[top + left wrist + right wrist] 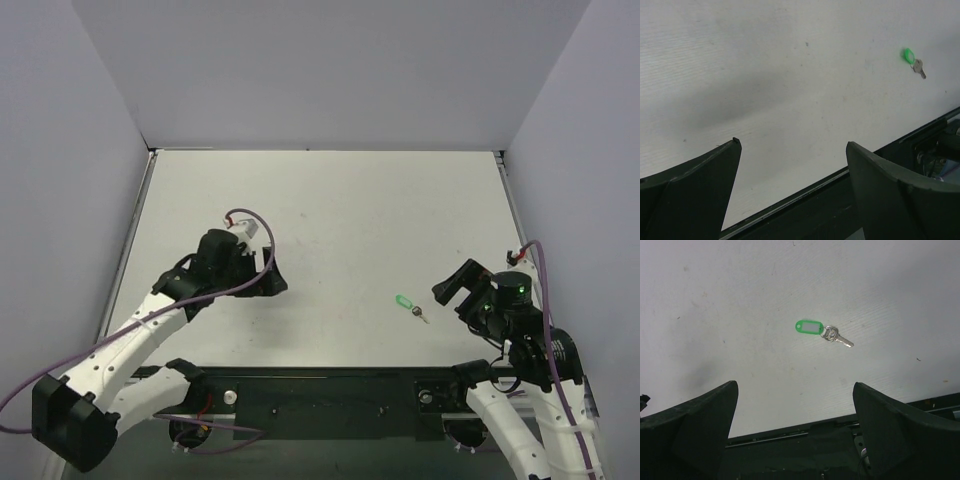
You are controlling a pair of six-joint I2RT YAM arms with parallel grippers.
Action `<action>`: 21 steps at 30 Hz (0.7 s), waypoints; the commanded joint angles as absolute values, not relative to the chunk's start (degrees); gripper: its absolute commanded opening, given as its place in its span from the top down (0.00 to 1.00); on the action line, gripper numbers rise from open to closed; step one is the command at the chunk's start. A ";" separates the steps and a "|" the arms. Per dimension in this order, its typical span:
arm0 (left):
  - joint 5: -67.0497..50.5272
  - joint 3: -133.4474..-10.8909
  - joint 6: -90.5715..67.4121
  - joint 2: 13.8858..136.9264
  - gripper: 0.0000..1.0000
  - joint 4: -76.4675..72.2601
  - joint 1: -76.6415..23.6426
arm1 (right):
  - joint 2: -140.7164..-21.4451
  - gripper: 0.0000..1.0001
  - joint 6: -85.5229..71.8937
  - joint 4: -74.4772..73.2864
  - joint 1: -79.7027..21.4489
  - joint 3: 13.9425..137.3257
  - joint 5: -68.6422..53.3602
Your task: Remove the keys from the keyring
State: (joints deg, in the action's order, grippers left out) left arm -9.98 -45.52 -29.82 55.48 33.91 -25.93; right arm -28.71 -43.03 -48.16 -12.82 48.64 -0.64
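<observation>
So the left arm point(130, 350) and right arm point(505, 425) are white tubes with black joints, pretty standard look. A purple cable point(237, 212) snakes along each one, and there's a white connector point(249, 230) at the left wrist. The left gripper point(792, 145) and right gripper point(795, 385) are chunky dark wedges. There's a green light point(520, 291) on the right wrist.

Bright, even light covers the table point(330, 200), casting soft blurred shadows; wrist views look slightly grainy.
</observation>
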 commanded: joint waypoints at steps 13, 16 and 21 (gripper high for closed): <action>-11.50 -50.17 -43.59 82.50 0.10 1.60 -52.29 | -26.19 0.09 -43.33 -53.96 -13.10 50.98 -3.86; -12.48 -53.86 -46.49 89.18 0.13 -4.82 -54.75 | -24.88 0.09 -44.03 -54.05 -13.01 50.54 -4.39; -12.92 -59.50 -53.77 98.69 0.23 -9.83 -56.16 | -23.47 0.09 -45.70 -54.49 -13.09 50.54 -5.71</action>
